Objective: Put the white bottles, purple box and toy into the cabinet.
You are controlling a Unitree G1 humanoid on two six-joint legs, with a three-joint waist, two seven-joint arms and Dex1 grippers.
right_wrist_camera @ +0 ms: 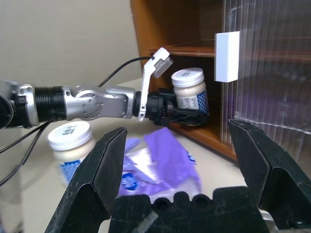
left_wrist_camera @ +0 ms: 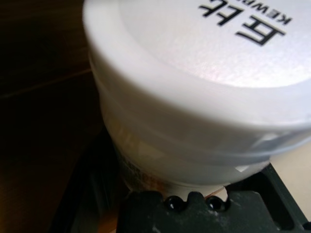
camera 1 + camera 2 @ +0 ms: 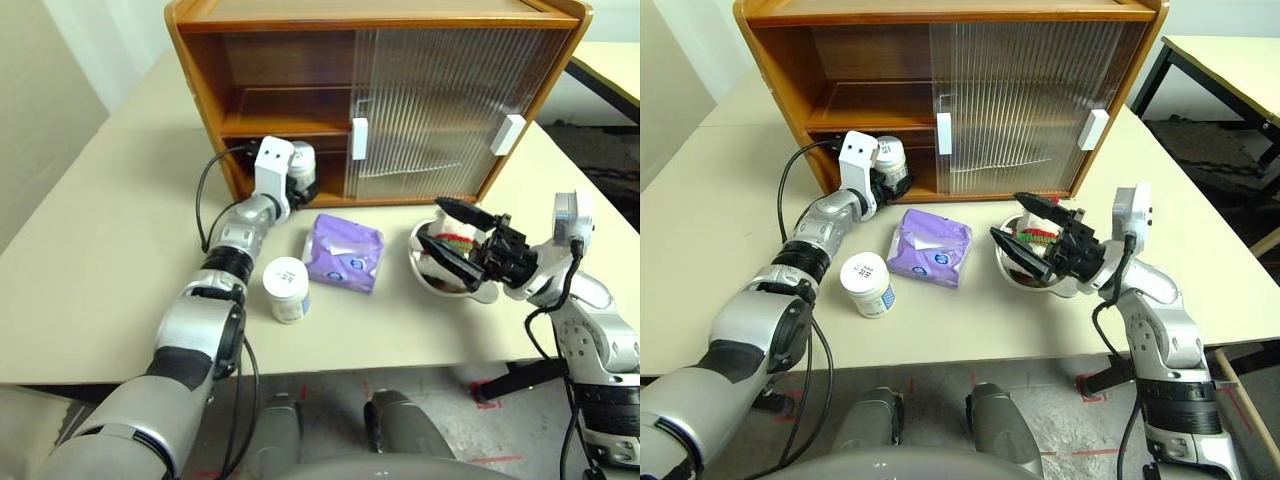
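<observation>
On the pale surface (image 3: 100, 250): the cabinet (image 3: 375, 20) at the back, one white bottle (image 3: 286, 289), purple box (image 3: 345, 252), metal dish (image 3: 428, 275) in front.

Cabinet (image 3: 300, 110) left bay stands open; ribbed doors (image 3: 440, 110) block the right.

Cabinet (image 3: 380, 60): at the table's (image 3: 90, 260) far side, left half open. One bottle (image 1: 190, 95): held in the left gripper (image 1: 181, 112) at the lower shelf's front edge. Second bottle (image 3: 286, 288): on the table, nearer, left of the purple box (image 3: 345, 251). Dish (image 3: 440, 282) holding the toy (image 3: 1040, 238): right of the box, behind the right gripper (image 3: 452, 240).
</observation>
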